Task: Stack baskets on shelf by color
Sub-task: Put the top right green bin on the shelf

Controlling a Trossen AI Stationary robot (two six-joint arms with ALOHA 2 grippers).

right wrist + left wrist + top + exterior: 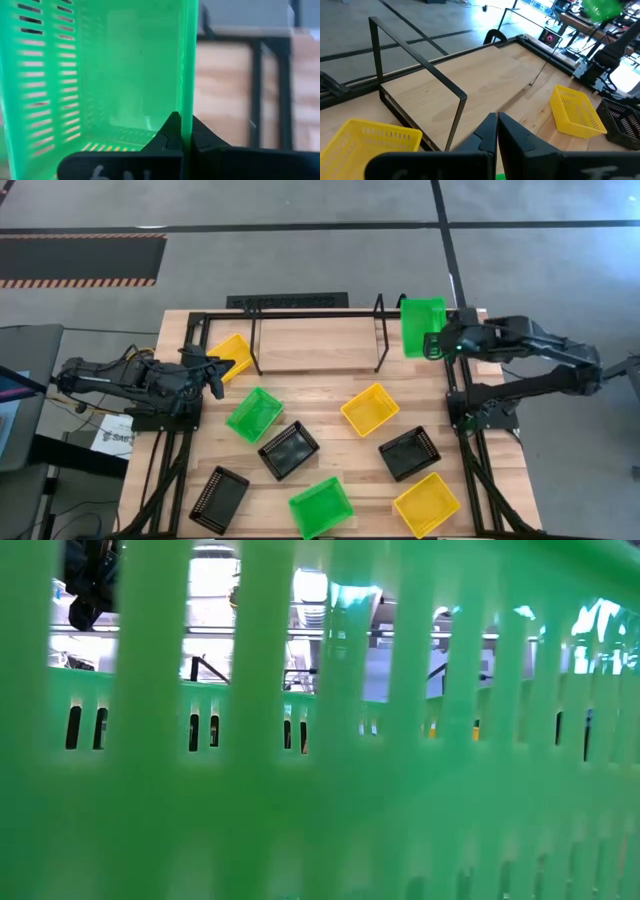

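Note:
The shelf [315,345], a low black tube rack on a pale board, stands at the table's far side. My right gripper [432,343] is shut on a green basket [423,325] beside the shelf's right end; the left wrist view shows this green basket [602,7] up in the air. My left gripper [222,370] is shut on nothing at the shelf's left end, next to a yellow basket [232,355] lying on the table. Several more baskets lie loose on the near half of the table. My right gripper pinches one side wall of the green basket at its rim [187,100]. One finger is inside the basket and one outside. The basket is lifted clear of the table, and its slotted inside [100,75] faces the wrist camera.
Loose on the table lie a green basket [254,414], a black one [288,449], a yellow one [369,409], a black one [409,453], a yellow one [426,504] and a black one [219,498]. A green basket [321,506] at the near edge fills the low view [320,790].

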